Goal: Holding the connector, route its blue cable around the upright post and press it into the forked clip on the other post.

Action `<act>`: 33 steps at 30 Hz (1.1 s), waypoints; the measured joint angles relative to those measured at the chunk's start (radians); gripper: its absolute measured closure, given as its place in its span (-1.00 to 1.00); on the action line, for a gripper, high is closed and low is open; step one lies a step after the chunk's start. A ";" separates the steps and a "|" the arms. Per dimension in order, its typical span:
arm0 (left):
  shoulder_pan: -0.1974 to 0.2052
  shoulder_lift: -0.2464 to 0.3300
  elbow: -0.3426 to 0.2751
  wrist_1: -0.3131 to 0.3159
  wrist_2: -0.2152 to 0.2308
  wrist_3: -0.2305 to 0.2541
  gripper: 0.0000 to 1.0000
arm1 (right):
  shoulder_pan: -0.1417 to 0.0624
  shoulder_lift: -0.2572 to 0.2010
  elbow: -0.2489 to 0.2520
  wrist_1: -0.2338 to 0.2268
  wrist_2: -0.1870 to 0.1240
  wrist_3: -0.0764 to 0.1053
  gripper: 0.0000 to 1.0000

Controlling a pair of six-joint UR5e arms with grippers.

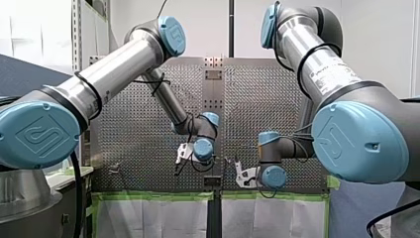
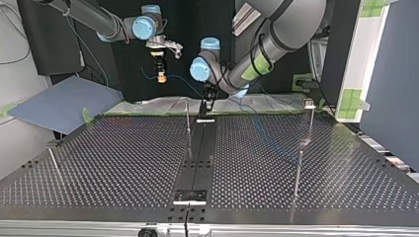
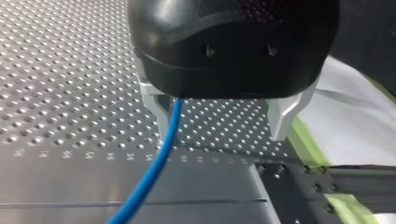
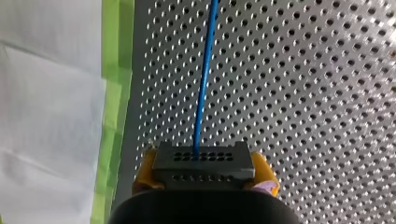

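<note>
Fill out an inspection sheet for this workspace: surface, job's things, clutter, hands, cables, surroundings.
Surface: perforated table, a dark centre strip down its middle.
Job's things: connector, held clear of the table; upright post beside the strip; post with a clip on top, at the top view's right.
Clutter: nothing seen.
Hands: my right hand shut on the connector, yellow pads; my left hand open, the cable passing between its fingers, close to one.
Cables: blue cable leaves the connector; its path at the posts is too thin to trace.
Surroundings: green tape along the table edge, white sheet beyond it; blue-grey board at the top view's left.
</note>
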 joint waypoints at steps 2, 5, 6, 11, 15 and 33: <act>0.000 -0.004 0.000 0.002 -0.003 0.005 -1.00 | 0.000 0.000 0.000 -0.002 -0.011 0.000 1.00; 0.002 -0.007 0.000 0.002 -0.007 0.008 -1.00 | 0.000 0.000 -0.001 -0.004 -0.018 0.000 1.00; 0.003 -0.008 0.000 0.002 -0.010 0.008 -1.00 | 0.000 0.000 -0.001 -0.004 -0.020 0.000 1.00; 0.004 -0.008 0.000 0.001 -0.019 0.012 -1.00 | 0.001 0.000 -0.005 -0.004 -0.023 0.000 1.00; 0.005 -0.008 0.000 0.004 -0.022 0.020 -1.00 | 0.001 0.001 -0.009 -0.003 -0.026 0.000 1.00; -0.003 -0.008 -0.001 0.046 -0.046 0.058 -0.55 | 0.001 0.000 -0.011 0.003 -0.030 0.002 1.00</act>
